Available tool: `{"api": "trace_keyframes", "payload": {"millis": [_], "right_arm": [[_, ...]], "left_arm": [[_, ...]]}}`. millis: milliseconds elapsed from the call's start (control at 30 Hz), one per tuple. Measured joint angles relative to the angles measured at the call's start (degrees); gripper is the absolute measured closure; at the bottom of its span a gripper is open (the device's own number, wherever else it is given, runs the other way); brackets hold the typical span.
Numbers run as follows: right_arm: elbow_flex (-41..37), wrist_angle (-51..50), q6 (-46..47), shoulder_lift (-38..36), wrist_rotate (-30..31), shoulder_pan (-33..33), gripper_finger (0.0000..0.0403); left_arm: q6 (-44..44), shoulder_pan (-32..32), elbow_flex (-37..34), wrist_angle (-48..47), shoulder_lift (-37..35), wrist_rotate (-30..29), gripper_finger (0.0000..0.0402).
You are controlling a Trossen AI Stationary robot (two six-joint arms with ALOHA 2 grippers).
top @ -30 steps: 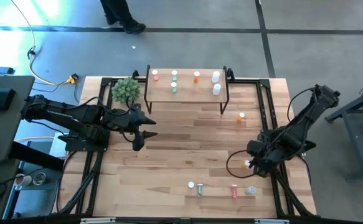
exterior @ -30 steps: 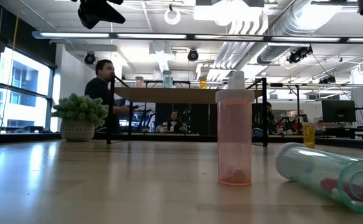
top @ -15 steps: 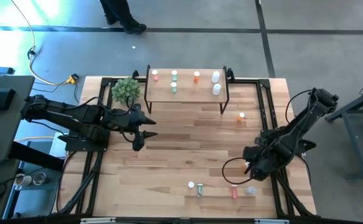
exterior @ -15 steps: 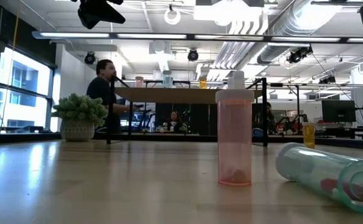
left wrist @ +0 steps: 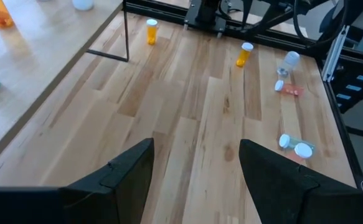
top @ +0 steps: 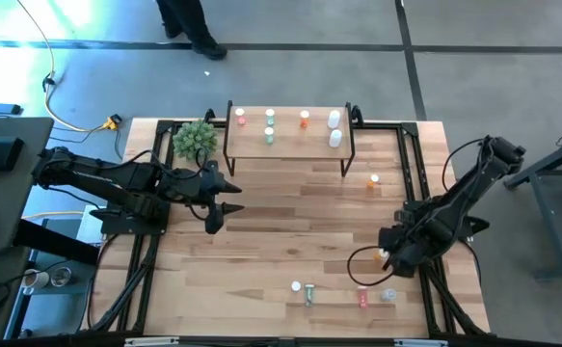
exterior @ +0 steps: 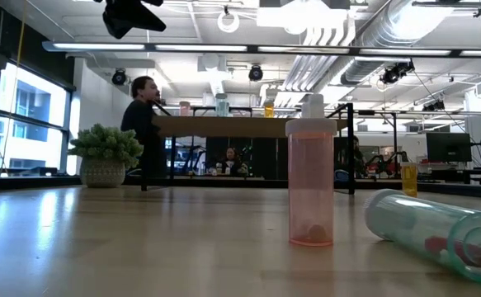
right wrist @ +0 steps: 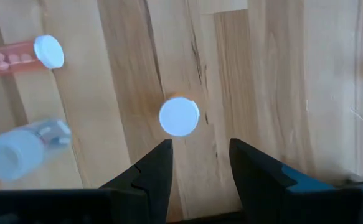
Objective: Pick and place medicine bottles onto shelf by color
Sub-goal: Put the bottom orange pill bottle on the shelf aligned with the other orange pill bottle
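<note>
Orange bottle (right wrist: 179,116) upright below right gripper (right wrist: 200,163), jaws apart & empty; center on cap, drop straight, then close.

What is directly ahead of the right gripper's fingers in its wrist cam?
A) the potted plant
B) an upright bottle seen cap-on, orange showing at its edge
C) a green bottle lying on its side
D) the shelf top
B: the right gripper hangs open over a round white cap with orange at its rim, the orange bottle standing on the table.

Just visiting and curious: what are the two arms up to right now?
Right gripper open, above upright orange bottle, not gripping. Left gripper open, waiting near plant. Six bottles on shelf. Nothing in the way.
</note>
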Motion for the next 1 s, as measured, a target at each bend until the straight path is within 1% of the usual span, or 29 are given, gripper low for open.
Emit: {"api": "trace_keyframes", "payload": {"millis": [100,267,533,767,867,1000], "right_arm": [[0.0,-0.7,-1.9,-2.3,-0.6,-0.8,0.0253],[0.0,-0.6,-2.4,-5.3,-0.4,-1.8,0.0253],[0.0,3.2,-2.3,-5.4,0.5,-1.8,0.0253],[0.0,3.9,1.4,-5.4,0.6,-1.8,0.0253],[0.0,3.8,1.5,-5.4,0.6,-1.8,0.0245],[0.0,3.6,1.5,-4.8,0.6,-1.8,0.0218]], "left_arm": [[-1.5,0.0,0.0,0.0,0.0,0.1,0.0174],[-2.4,0.0,0.0,0.0,0.0,0.2,0.0174],[-2.4,0.0,0.0,0.0,0.0,0.2,0.0174],[-2.4,0.0,0.0,0.0,0.0,0.2,0.0174],[-2.4,0.0,0.0,0.0,0.0,0.2,0.0174],[-2.4,0.0,0.0,0.0,0.0,0.2,0.0174]]}}
